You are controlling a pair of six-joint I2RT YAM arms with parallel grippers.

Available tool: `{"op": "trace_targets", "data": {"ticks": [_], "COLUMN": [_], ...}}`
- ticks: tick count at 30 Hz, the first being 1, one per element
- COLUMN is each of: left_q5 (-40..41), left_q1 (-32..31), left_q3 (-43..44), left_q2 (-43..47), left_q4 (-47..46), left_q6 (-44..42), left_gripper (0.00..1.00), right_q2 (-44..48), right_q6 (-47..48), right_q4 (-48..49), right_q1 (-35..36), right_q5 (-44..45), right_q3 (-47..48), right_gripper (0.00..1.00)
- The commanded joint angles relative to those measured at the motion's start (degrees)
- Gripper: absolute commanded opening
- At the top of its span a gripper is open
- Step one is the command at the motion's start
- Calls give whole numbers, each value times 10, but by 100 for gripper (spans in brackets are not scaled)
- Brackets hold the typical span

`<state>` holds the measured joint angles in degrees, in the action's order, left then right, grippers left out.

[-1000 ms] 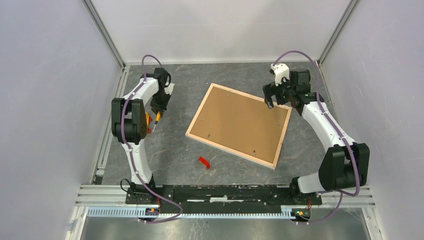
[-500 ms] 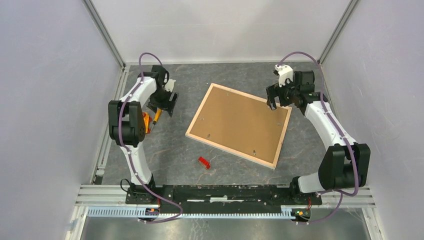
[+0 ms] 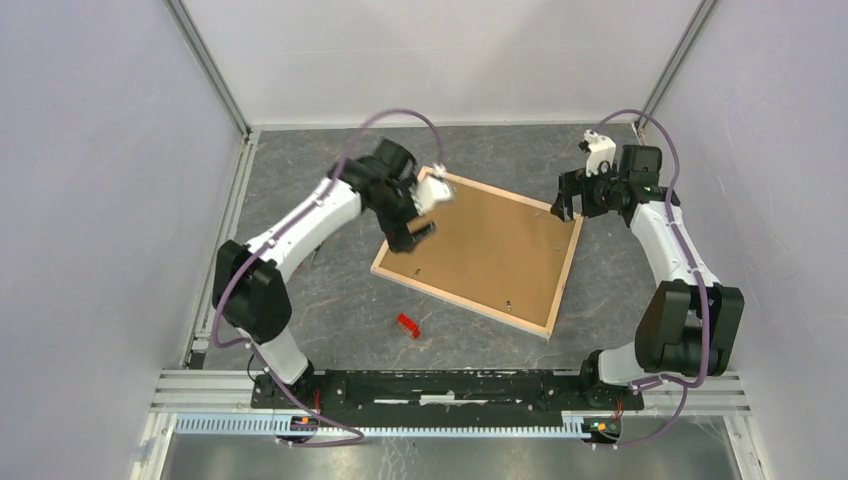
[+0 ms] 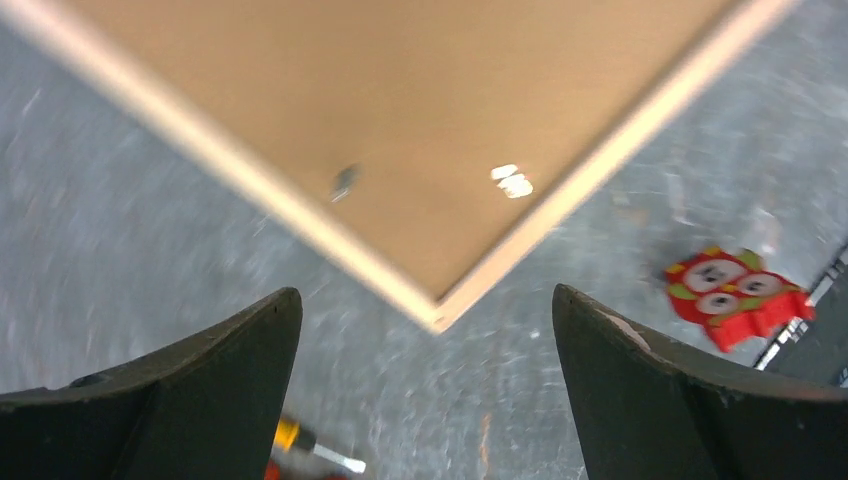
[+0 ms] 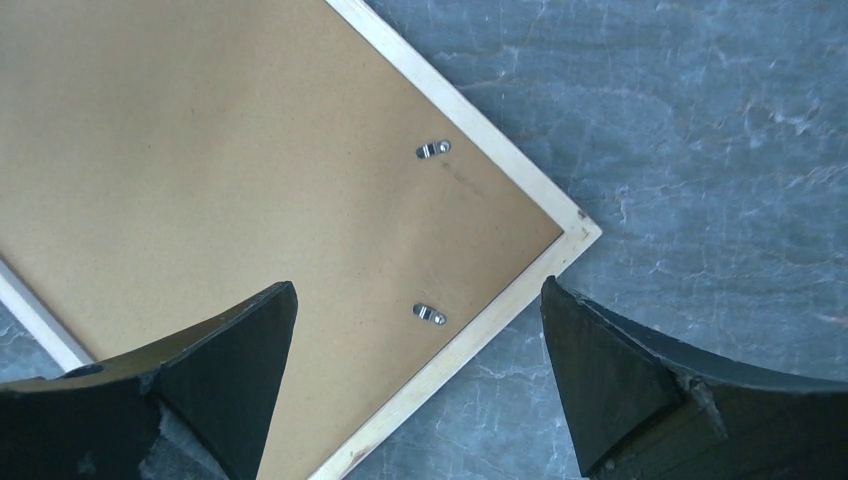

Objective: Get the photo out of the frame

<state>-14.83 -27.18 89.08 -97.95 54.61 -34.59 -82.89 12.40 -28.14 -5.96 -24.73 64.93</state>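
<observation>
The frame (image 3: 462, 302) lies face down mid-table, pale wood edges around a brown backing board (image 3: 490, 245). The photo is hidden under that board. My left gripper (image 3: 425, 210) hovers open above the frame's left corner (image 4: 437, 318), nothing between its fingers (image 4: 230, 360). Over the frame's right corner (image 5: 585, 232) my right gripper (image 3: 563, 205) is also open and empty. Two small metal clips (image 5: 432, 149) (image 5: 430, 314) sit on the board near that corner, seen between the right fingers (image 5: 610, 370).
A small red toy-like piece (image 3: 407, 325) (image 4: 738, 292) lies on the grey table in front of the frame. An orange-handled screwdriver (image 4: 300, 443) lies on the table left of the frame. Walls close in on three sides.
My left gripper opened beside the screwdriver, then swung right from the table's left side to over the frame's left corner. The right gripper drifted right, to the frame's right corner.
</observation>
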Motion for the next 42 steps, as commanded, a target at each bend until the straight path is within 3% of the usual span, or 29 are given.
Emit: {"op": "trace_targets", "data": {"ticks": [1, 7, 13, 23, 32, 38, 42], "left_q5": [-54, -25, -13, 25, 30, 29, 26], "left_q1": [-88, -203, -263, -281, -303, -309, -305], "left_q3": [-51, -81, -97, -126, -166, -170, -147], "left_q2": [20, -25, -63, -108, -124, -141, -140], "left_q4": [-13, -49, -75, -150, -202, -212, -203], "left_q6": [-136, -164, -161, -144, -190, -187, -170], "left_gripper": [100, 90, 77, 60, 43, 41, 22], "right_q2": [-2, -14, -6, 9, 4, 2, 1], "right_q6": [-8, -25, -30, -34, -54, -72, -86], "right_q4": [-14, -14, -6, 5, 7, 20, 28], "right_q1": [-45, -93, -121, -145, -171, -181, -187], "right_q5": [-93, -133, -156, -169, -176, -178, -177], "right_q3": [-32, -72, -114, -154, -166, -186, -202], "right_gripper": [98, 98, 98, 98, 98, 98, 98]}}
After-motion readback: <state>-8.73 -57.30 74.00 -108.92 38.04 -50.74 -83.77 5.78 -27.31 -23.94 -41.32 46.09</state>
